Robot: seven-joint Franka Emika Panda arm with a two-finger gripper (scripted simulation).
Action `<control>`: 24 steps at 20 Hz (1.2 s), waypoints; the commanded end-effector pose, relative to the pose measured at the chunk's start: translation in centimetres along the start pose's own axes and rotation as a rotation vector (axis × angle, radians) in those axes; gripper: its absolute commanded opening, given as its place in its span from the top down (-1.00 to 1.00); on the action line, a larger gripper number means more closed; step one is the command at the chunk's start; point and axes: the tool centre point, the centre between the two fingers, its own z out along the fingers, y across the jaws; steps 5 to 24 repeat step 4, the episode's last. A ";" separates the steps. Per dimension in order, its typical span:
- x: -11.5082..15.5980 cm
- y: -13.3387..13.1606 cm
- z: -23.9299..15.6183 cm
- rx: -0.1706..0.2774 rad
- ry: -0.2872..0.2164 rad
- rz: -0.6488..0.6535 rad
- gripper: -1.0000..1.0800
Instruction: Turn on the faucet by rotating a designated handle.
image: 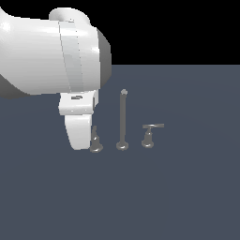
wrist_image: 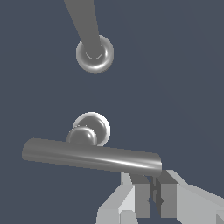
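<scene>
The tool sits at the lower edge of the wrist view with its two fingers pressed nearly together, only a thin dark slit between them, pinching nothing. It is just beside the end of the handle, whose flat bar lies across the lower middle of that frame above its bell-shaped base. In the exterior view this handle stands at centre left, half hidden behind the white arm. The spout rod rises near it in the middle, and the twin lever is further right, on the dark tabletop. The risk seems to be slipping: the narrow fingertips may slide off the rounded bar end and the handle would not rotate.
</scene>
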 end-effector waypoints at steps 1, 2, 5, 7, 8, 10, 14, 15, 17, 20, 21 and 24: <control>3.6 -0.2 -0.1 0.000 0.007 0.049 1.00; 4.3 -0.3 -0.1 0.000 0.008 0.053 1.00; 5.0 -0.3 -0.1 -0.001 0.009 0.058 1.00; 5.0 -0.3 -0.1 -0.001 0.009 0.058 1.00; 5.0 -0.3 -0.1 -0.001 0.009 0.058 1.00; 5.0 -0.3 -0.1 -0.001 0.009 0.058 1.00; 5.0 -0.3 -0.1 -0.001 0.009 0.058 1.00; 5.0 -0.3 -0.1 -0.001 0.009 0.058 1.00; 5.0 -0.3 -0.1 -0.001 0.009 0.058 1.00; 5.0 -0.3 -0.1 -0.001 0.009 0.058 1.00; 5.0 -0.3 -0.1 -0.001 0.009 0.058 1.00; 5.0 -0.3 -0.1 -0.001 0.009 0.058 1.00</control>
